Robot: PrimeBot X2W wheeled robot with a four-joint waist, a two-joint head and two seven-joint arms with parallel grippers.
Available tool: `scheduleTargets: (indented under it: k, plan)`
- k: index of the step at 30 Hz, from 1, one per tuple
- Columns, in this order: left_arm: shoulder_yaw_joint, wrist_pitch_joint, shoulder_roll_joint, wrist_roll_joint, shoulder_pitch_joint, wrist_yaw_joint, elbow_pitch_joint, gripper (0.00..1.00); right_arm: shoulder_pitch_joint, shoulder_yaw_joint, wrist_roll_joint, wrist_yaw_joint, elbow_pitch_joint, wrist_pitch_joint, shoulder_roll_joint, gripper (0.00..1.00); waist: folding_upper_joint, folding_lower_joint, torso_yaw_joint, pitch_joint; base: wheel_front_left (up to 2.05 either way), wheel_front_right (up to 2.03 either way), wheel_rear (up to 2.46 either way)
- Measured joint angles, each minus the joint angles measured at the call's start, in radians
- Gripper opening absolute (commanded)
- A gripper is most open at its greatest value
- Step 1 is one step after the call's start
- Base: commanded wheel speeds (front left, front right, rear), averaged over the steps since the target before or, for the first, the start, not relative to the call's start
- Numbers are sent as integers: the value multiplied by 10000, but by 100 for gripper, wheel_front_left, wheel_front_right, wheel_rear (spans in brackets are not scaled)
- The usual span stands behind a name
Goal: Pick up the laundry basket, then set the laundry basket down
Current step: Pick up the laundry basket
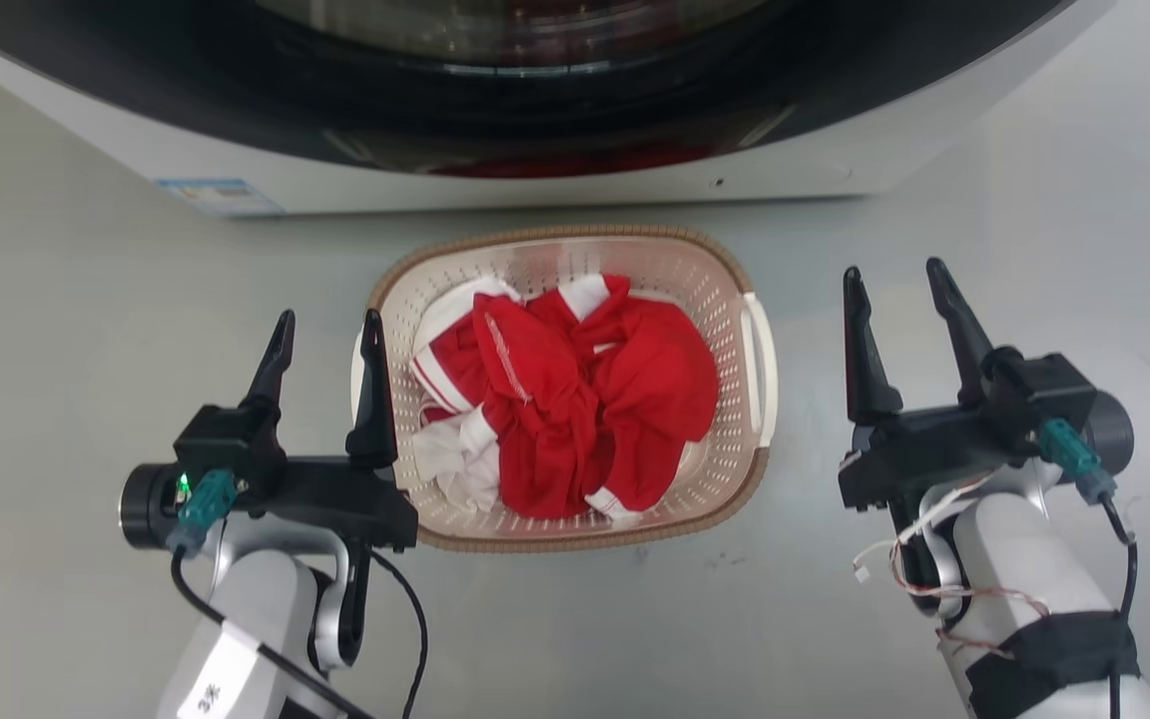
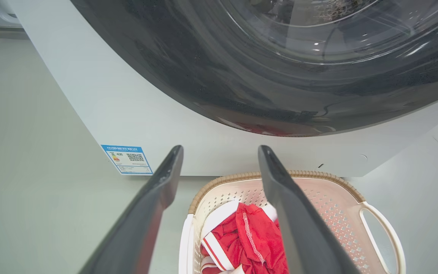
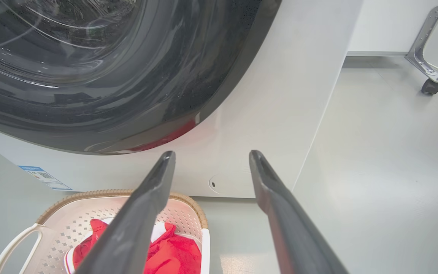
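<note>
sitting on the pale floor [image 1: 86, 330] at centre frame in the head view: the laundry basket [image 1: 635, 262], cream perforated walls, brown woven-look rim, not yet lifted.

contents: red garments with white trim [image 1: 575, 399], heaped, filling most of the well and lying below the rim.

side handles: one white loop [image 1: 763, 369] on the right edge; its twin on the left edge is partly behind a dark finger.

left gripper [image 1: 327, 320], lower left of frame: fingers spread, one outside the basket and one over its left edge, seemingly lined up to straddle that handle. whether it touches the plastic i cannot tell.

right gripper [image 1: 892, 270], right of frame: fingers spread, holding nothing, standing apart from the right handle with bare floor between.

judgement: a two-sided lift looks to be in preparation, the right side the less ready.

behind the basket, top of frame: washing machine [image 1: 535, 190], dark round door, blue label [image 1: 219, 196] at its lower left corner, its front close to the basket's far rim.
</note>
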State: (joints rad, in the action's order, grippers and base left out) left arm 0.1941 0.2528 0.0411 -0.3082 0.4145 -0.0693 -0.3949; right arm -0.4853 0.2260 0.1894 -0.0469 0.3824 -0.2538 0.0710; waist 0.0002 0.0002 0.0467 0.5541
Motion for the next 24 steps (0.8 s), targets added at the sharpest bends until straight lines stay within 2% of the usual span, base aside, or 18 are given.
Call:
scheduleTargets:
  k: [14,24]
  plan:
    - [445,0,-65,-828,1893,-27,-1628,100,-1658,-63,-58,35,1223,-2,59,100,1,0,247,2107,0,0,0]
    - [663,0,-94,-1279,2452,-100,-2830,100,-2067,56,-113,121,2128,-2,58,100,0,-1,351,3187,0,0,0]
